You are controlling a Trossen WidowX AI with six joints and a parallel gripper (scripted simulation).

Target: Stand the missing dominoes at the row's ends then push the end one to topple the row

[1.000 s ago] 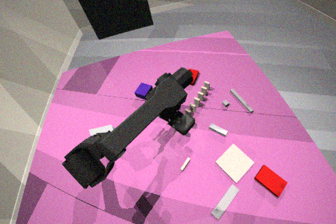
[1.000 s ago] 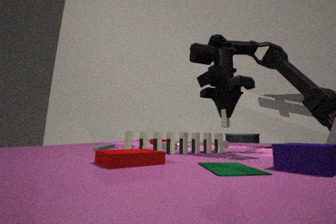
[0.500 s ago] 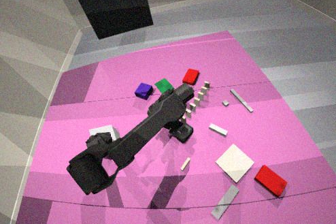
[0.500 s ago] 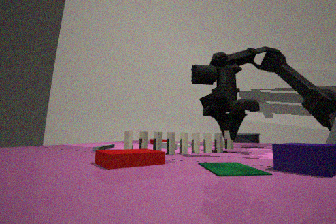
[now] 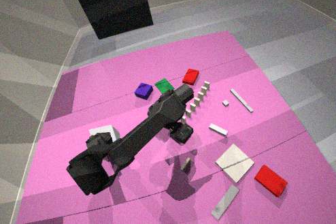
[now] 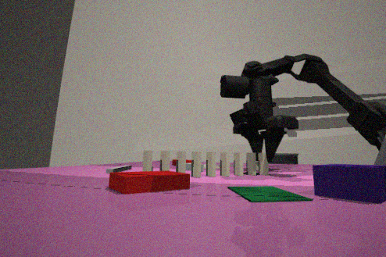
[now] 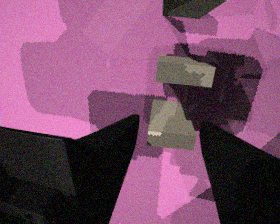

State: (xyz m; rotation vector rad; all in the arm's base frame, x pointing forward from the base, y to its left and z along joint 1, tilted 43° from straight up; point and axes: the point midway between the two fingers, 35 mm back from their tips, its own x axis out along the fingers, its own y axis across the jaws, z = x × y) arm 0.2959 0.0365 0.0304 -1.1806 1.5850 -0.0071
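Pink matting (image 5: 102, 97) fills our top view, where the arm reaches over the near end of the row of dominoes (image 5: 198, 97), with a spare domino (image 5: 186, 163) lying apart on the mat. From the exterior view we see the gripper (image 6: 264, 151) low over the end domino (image 6: 263, 163), standing at the row's right end. Through the wrist view we find the jaws parted, gripping nothing, the end domino (image 7: 169, 125) upright between the dark fingers with gaps either side.
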